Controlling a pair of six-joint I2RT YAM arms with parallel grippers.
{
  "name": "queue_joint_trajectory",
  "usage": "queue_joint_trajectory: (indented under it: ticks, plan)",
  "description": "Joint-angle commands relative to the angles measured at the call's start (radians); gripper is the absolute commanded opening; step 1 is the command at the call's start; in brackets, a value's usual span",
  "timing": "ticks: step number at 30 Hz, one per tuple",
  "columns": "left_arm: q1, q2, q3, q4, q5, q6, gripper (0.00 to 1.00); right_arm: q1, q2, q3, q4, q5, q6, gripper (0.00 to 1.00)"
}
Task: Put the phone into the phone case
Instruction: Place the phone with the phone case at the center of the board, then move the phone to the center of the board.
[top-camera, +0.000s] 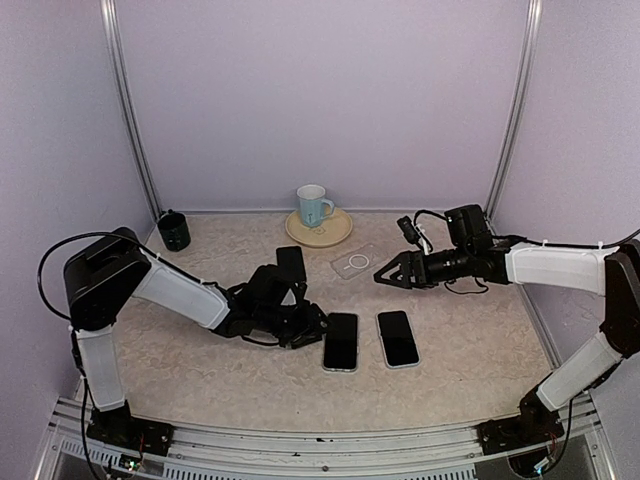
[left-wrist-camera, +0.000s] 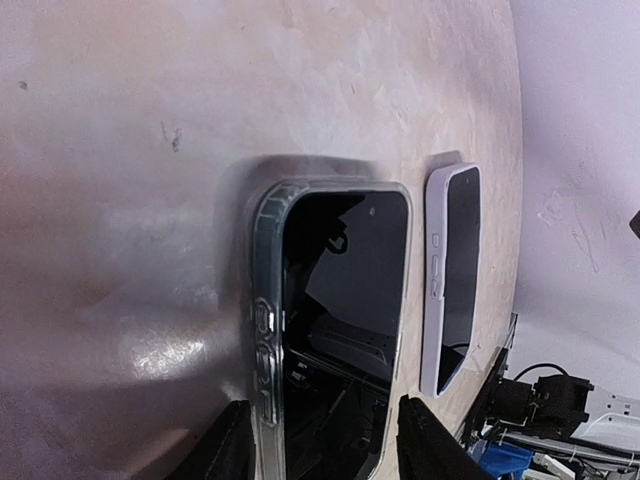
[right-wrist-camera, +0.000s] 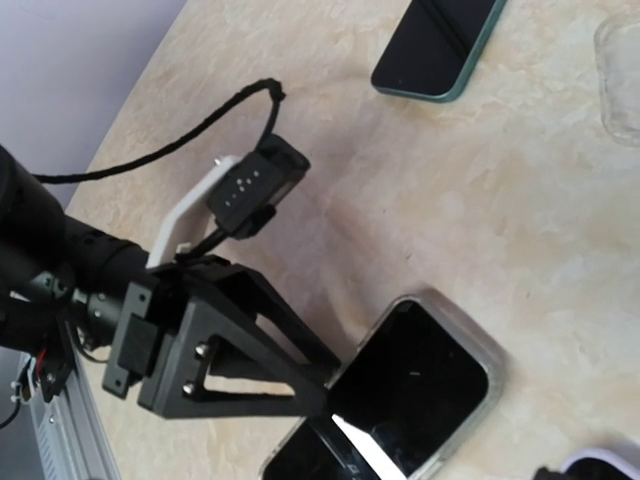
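A black phone lies face up inside a clear phone case on the table, in front of the left arm. It also shows in the right wrist view. My left gripper is open. Its two fingers stand on either side of the cased phone's near end, close to both long edges. The right wrist view shows one left finger with its tip at the case's edge. My right gripper hovers above the table behind the phones and holds nothing. Its own fingers are not seen in its wrist view.
A second phone in a lilac case lies just right of the cased phone. A dark phone with a teal edge and an empty clear case lie farther back. A mug stands on a plate. A dark cup stands at the back left.
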Motion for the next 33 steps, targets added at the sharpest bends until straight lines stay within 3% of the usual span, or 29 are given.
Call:
queue_joint_trajectory:
  ticks: [1,9,14,22,33]
  plan:
    - [0.015,-0.04,-0.011,-0.018,-0.02,0.024,0.48,-0.013,-0.011,-0.003,-0.009,0.005,-0.013,0.91]
    - [0.049,-0.094,0.019,-0.101,-0.078,0.107,0.52,-0.014,-0.009,0.013,-0.029,0.076,-0.03,0.93]
    - [0.093,-0.162,0.057,-0.221,-0.199,0.209,0.64,-0.017,-0.008,0.021,-0.033,0.103,-0.04,0.95]
    - [0.225,-0.231,0.052,-0.255,-0.239,0.263,0.77,-0.02,-0.01,0.011,-0.024,0.094,-0.037,0.95]
    - [0.333,-0.114,0.186,-0.365,-0.287,0.349,0.82,-0.02,-0.021,0.011,-0.035,0.125,-0.04,0.96]
